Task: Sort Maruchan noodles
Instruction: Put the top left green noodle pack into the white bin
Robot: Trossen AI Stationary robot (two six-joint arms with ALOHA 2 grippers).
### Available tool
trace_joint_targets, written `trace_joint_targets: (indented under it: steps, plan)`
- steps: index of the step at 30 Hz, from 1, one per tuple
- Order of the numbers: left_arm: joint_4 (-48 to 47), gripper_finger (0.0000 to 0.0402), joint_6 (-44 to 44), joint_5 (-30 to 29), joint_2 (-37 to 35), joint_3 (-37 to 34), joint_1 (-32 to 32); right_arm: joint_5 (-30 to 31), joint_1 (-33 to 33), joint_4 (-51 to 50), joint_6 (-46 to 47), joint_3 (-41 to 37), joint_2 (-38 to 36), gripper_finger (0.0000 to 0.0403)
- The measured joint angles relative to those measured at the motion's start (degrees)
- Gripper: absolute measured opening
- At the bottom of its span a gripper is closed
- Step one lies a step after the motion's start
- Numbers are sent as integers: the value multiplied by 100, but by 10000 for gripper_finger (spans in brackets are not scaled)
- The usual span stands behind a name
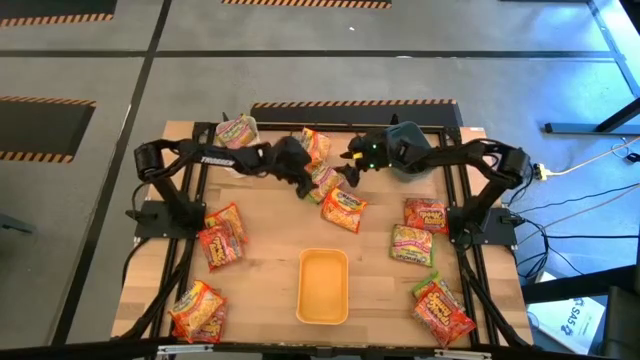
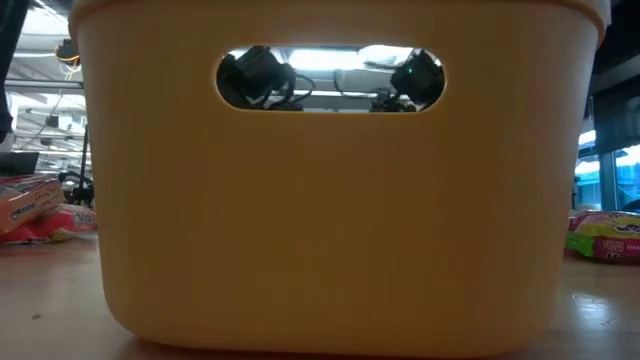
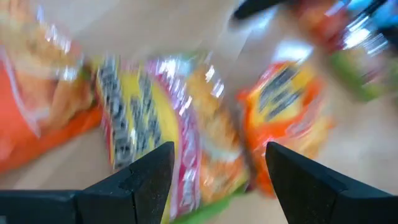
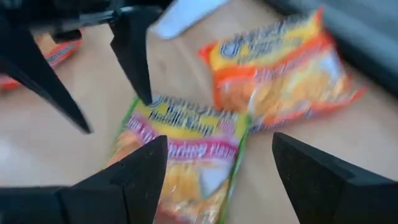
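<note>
With both the left gripper (image 1: 308, 187) and the right gripper (image 1: 350, 165) held open and crowded over one green-pink packet (image 1: 324, 180), a collision is risked, though blur obscures clearances.

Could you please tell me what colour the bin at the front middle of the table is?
The bin is yellow, seen best in the high view.

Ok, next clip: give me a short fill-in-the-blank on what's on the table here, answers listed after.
1. The bin standing on the table's near side is ____ in colour.
2. Both grippers, left gripper and right gripper, have their fingers ____.
3. The green-pink packet lies below the right gripper, beside an ____ packet.

Missing words: yellow; open; orange-yellow
</note>
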Motion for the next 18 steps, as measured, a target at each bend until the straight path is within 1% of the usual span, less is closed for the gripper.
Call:
trace_joint_targets:
  steps: [1,3,6,8,11,14,18]
  plan:
    - [-154,247,27,-281,1,-1,-151,-189,-75,-46,94,0,42,275]
    - [-415,247,60,-839,3,-1,-449,-368,-171,-141,162,1,158,275]
    - [-863,247,0,-1695,38,-5,-858,-470,-228,-173,271,-1,343,275]
    - [-890,247,-36,-2150,38,-6,-1053,-461,-222,-182,325,0,465,275]
    - [-778,247,-48,-2496,81,-5,-1223,-511,-217,-205,416,64,673,275]
    - [-749,247,-50,-2540,228,-3,-1258,-625,-215,-306,542,242,882,275]
    - [-722,247,-49,-2568,566,-3,-1198,-762,-213,-710,553,615,1208,275]
